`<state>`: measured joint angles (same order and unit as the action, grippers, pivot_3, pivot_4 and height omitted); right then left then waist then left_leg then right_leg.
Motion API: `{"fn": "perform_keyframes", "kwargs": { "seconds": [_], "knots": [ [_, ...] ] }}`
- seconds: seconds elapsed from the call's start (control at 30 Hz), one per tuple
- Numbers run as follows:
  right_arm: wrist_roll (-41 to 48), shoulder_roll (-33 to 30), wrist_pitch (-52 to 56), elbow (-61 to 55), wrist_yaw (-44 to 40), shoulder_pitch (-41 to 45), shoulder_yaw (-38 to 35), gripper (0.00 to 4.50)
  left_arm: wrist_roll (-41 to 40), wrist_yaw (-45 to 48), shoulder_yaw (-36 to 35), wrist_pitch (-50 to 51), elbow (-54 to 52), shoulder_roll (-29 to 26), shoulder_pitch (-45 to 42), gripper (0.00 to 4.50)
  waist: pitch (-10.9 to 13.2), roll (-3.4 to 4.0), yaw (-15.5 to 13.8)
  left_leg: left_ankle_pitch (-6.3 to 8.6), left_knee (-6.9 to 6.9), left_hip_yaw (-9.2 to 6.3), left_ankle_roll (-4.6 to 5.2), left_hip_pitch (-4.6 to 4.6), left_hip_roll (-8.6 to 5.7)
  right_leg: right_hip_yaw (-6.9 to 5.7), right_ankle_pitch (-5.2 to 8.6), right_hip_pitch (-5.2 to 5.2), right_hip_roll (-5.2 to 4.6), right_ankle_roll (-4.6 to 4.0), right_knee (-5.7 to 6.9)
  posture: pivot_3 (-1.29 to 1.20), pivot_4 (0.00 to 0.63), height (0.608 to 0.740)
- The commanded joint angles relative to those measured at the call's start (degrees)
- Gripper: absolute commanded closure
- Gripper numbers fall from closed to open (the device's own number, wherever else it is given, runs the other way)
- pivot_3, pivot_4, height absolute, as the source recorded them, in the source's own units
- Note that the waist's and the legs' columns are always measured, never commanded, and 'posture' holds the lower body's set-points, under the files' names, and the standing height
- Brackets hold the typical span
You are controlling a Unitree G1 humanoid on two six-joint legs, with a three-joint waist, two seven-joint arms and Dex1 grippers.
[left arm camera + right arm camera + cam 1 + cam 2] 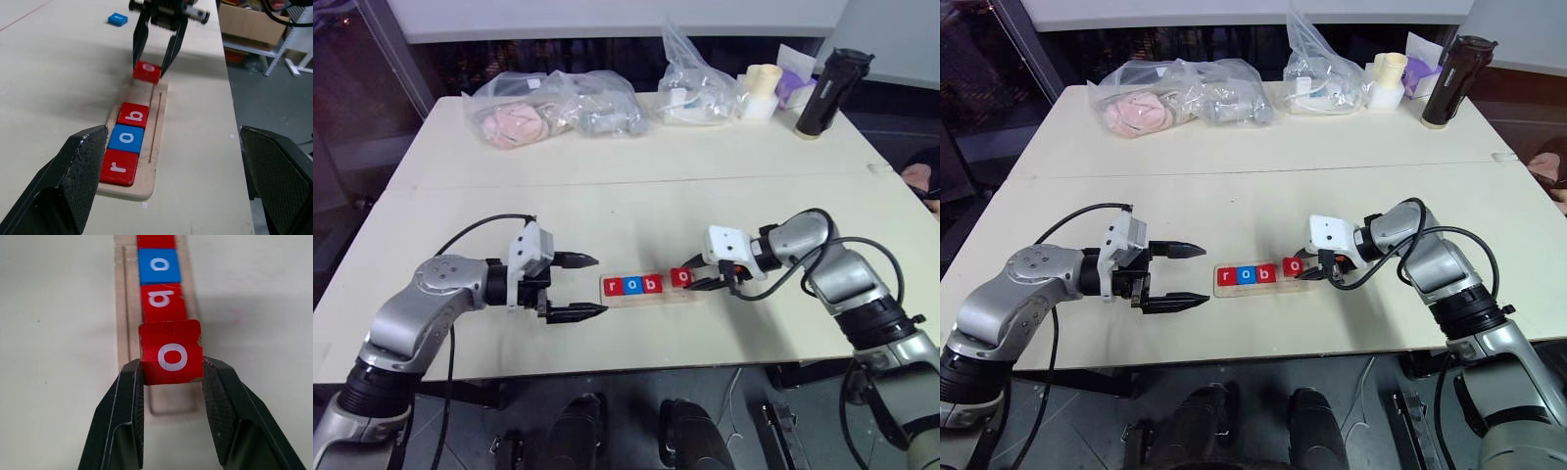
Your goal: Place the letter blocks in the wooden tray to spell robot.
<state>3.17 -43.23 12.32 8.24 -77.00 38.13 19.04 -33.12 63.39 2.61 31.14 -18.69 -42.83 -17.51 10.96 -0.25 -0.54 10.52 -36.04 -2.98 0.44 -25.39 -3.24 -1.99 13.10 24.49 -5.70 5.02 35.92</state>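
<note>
The red "o" tile (170, 352) hangs over the open right stretch of the wooden tray (155, 161), clenched in the right gripper's (705, 273) jaws, just beside the seated r, o, b tiles (633, 285). If it drops tilted it could ride onto the "b". The left gripper (578, 286) waits with jaws spread wide. A blue tile (117, 19) lies apart on the bench (636, 211).

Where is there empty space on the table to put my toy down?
Bare table lies between the narrow pale wooden tray and the clear plastic bags along the far edge. It is crowded around the tray: the open left gripper sits at one end, and the right gripper holds the red o block over the other.
</note>
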Motion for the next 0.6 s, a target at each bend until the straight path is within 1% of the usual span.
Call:
{"fn": "perform_keyframes", "kwargs": {
  "seconds": [0.03, 0.23, 0.6],
  "knots": [
    [-0.6, 1.0, -1.3, 0.9, -0.5, 2.0, -0.1, 3.4, -0.9, -0.6, -2.1, 0.3, -2.8, -0.9, 1.3, 0.0, 0.0, 0.0, -0.1, 0.0, 0.01, 0.0, 0.0, 0.0, 0.01, 0.0, 0.0, 0.01, 0.02, 0.0, 0.0, 0.0, 0.15, 0.725],
    [-1.8, 2.0, -2.7, 3.4, -1.3, 2.8, 0.7, 3.4, -1.1, -1.3, -2.3, 0.6, -3.6, -0.9, 2.0, 0.0, 0.0, 0.0, -0.1, -0.01, -0.01, -0.01, -0.01, 0.01, 0.01, 0.0, 0.0, 0.02, 0.03, -0.01, 0.06, 0.0, 0.15, 0.725],
    [-2.8, 3.7, -3.0, 4.2, -1.6, 3.2, 0.9, 3.4, -1.0, -1.6, -2.0, 0.8, -3.8, -0.6, 1.9, 0.0, 0.0, 0.0, -0.1, -0.02, 0.0, -0.01, -0.01, 0.01, 0.01, -0.01, 0.0, 0.02, 0.05, 0.0, 0.07, 0.0, 0.15, 0.725]
  ]
}}
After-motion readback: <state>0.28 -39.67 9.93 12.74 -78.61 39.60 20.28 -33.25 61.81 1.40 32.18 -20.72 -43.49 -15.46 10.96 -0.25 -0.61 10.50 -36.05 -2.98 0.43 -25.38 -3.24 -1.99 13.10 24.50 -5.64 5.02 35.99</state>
